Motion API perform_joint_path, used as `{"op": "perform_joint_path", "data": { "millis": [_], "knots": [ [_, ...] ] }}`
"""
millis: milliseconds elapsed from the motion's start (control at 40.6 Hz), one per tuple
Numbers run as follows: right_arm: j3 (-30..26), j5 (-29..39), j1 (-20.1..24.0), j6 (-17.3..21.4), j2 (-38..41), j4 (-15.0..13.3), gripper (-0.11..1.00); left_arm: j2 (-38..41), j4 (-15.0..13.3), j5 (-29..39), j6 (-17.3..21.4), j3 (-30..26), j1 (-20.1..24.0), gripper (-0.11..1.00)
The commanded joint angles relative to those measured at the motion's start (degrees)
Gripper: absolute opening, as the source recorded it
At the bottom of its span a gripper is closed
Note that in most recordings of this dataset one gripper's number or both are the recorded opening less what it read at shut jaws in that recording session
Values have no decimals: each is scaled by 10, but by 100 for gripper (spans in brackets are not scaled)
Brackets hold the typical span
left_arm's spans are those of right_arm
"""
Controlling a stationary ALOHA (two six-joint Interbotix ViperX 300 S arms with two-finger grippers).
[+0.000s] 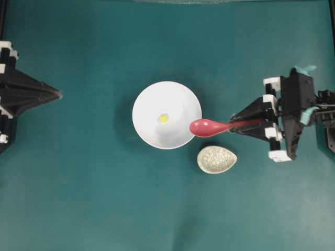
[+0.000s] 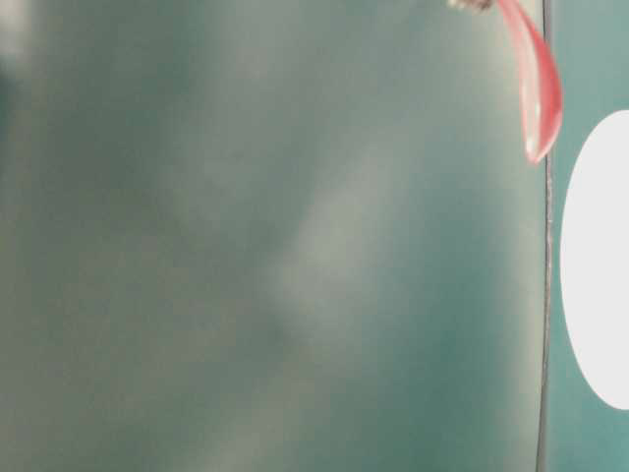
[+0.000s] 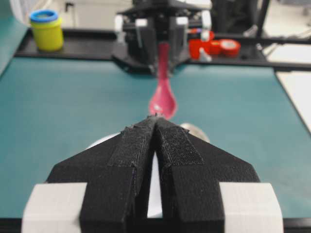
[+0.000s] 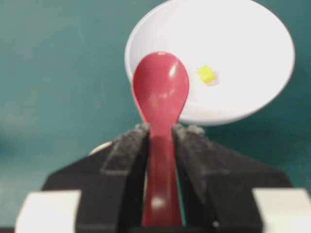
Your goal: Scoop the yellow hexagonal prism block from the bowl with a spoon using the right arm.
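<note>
The white bowl (image 1: 157, 99) sits mid-table with the yellow hexagonal prism block (image 1: 164, 118) lying inside it, also seen as the yellow block (image 4: 206, 74) in the bowl (image 4: 243, 53) of the right wrist view. My right gripper (image 1: 234, 125) is shut on the handle of the pink-red spoon (image 1: 207, 127). The spoon's scoop hangs over the bowl's right rim, above the table. From the right wrist, the spoon (image 4: 160, 92) points at the bowl, left of the block. My left gripper (image 1: 57, 95) is shut and holds nothing, far left of the bowl.
A speckled off-white teardrop rest (image 1: 216, 159) lies on the teal table just below and right of the bowl. In the left wrist view a yellow jar with a blue lid (image 3: 46, 30) and red tape rolls (image 3: 214, 46) stand behind the table.
</note>
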Motion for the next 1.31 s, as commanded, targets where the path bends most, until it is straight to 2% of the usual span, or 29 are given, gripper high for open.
{"op": "perform_joint_path", "data": {
  "millis": [0,247,419,789,986,1282],
  "knots": [
    [-45,62,-24,0,3,-4,25,4,0,-3,1,-15,-1,0],
    [-129,200,-69,0,39,-27,25,5,1,-3,4,-15,-1,0],
    [-186,276,-89,1,83,-28,25,4,1,-3,9,-15,-1,0],
    [-329,429,-91,3,216,-28,25,4,2,-3,13,-15,-1,0],
    [-373,469,-91,3,253,-25,25,4,2,-3,13,-15,-1,0],
    [-371,474,-91,3,272,1,25,4,2,-3,13,-15,-1,0]
  ]
}}
